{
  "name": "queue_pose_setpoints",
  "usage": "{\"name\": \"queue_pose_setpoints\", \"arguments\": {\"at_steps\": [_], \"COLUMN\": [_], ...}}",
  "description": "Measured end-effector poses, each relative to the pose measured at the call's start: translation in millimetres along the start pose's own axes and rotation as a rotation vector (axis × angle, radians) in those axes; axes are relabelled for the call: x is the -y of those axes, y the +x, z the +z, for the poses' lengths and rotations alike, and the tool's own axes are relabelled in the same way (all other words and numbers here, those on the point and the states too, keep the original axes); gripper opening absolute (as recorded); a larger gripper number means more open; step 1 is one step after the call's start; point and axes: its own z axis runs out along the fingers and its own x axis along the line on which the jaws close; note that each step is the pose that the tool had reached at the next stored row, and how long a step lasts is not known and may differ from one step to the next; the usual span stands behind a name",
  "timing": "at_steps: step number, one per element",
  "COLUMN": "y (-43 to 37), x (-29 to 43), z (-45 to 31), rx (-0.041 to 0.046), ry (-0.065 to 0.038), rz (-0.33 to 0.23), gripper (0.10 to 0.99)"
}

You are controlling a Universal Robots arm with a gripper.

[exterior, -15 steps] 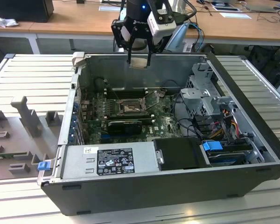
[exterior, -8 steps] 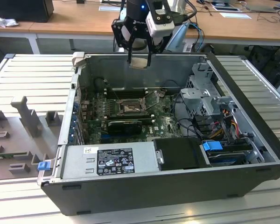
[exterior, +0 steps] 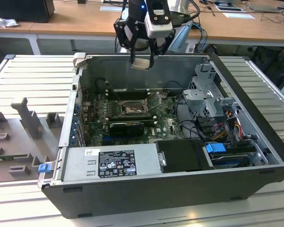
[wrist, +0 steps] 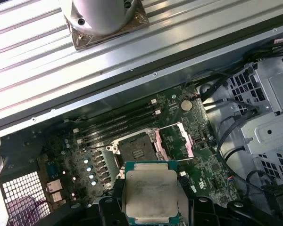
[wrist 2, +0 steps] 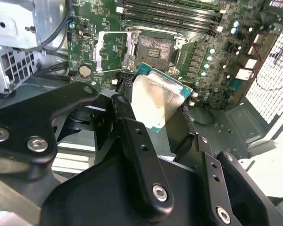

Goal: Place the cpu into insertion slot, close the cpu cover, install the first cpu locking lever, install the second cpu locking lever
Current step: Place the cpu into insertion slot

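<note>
End effector [exterior: 141,60] pinches the cpu [exterior: 141,64] by opposite edges; I see it hanging above the open computer case [exterior: 156,194], clear of its walls. Inside, the insertion slot [wrist: 136,153] lies bare (cpu cover [wrist: 175,141] flipped open beside it). I can't read the power supply [exterior: 109,163] label.

— What sort of place was it?

— A robotics lab, or a test workshop set up in an office. A gripper [exterior: 141,60] on a robot arm [exterior: 154,14] held a chip [exterior: 141,65] over an open computer case [exterior: 146,191], its circuit board [exterior: 170,125] bare.

— And the office part?

— Wooden desks [exterior: 75,23] ran along the back, with papers [exterior: 239,15] on them. The case lay on a ribbed metal table [exterior: 33,75], and grey holders [exterior: 31,118] stood on it at the exterior view's left.
</note>
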Motion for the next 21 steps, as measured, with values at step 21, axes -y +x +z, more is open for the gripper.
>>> {"name": "queue_pose_setpoints", "arguments": {"at_steps": [21], "y": [0.0], "x": [0.1], "z": [0.7], "rx": [0.0266], "ry": [-0.004], "rz": [0.291], "gripper": [0.529]}}
